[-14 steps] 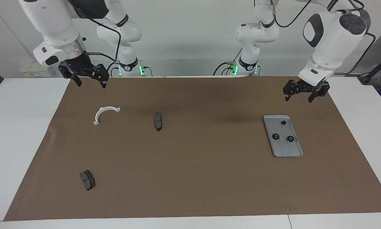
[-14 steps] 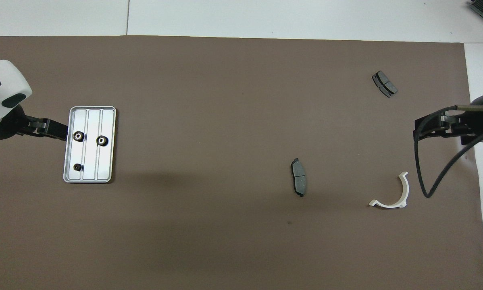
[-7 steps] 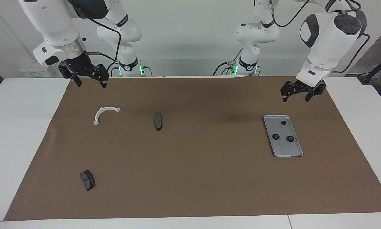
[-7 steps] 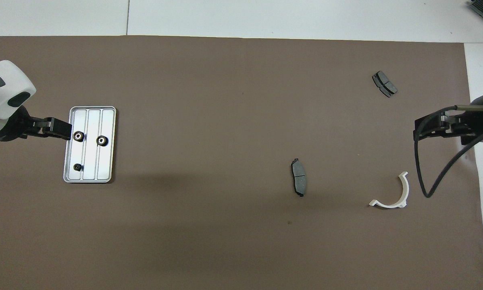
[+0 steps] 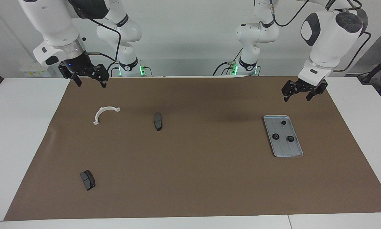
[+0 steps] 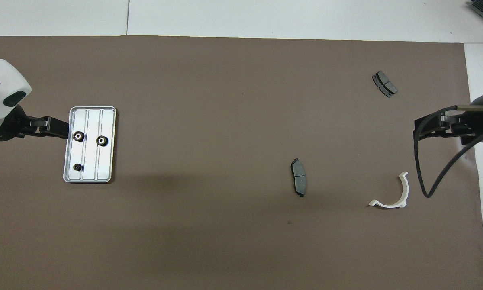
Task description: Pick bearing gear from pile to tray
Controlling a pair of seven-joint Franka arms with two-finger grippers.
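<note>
The silver-grey tray [image 5: 286, 149] lies on the brown mat toward the left arm's end, also in the overhead view [image 6: 106, 161]. Three black rings lie in it [image 5: 283, 122] [image 5: 275, 136] [image 5: 290, 138], seen from above too [image 6: 78, 136] [image 6: 101, 140] [image 6: 78, 167]. No ring shows on the mat outside the tray. My left gripper [image 5: 297, 98] [image 6: 61, 129] hangs open and empty over the mat beside the tray's edge. My right gripper [image 5: 90, 83] [image 6: 421, 131] waits open and empty over the mat's edge at the right arm's end.
One dark grey brake pad [image 5: 158, 121] [image 6: 298, 182] lies mid-mat. A second brake pad [image 5: 87, 180] [image 6: 384, 83] lies farther from the robots. A white curved bracket [image 5: 105, 114] [image 6: 390, 193] lies beside the right gripper's cable.
My left gripper has drifted a little toward the table's middle and part of the way back, staying raised and open. The right arm and all parts have not moved.
</note>
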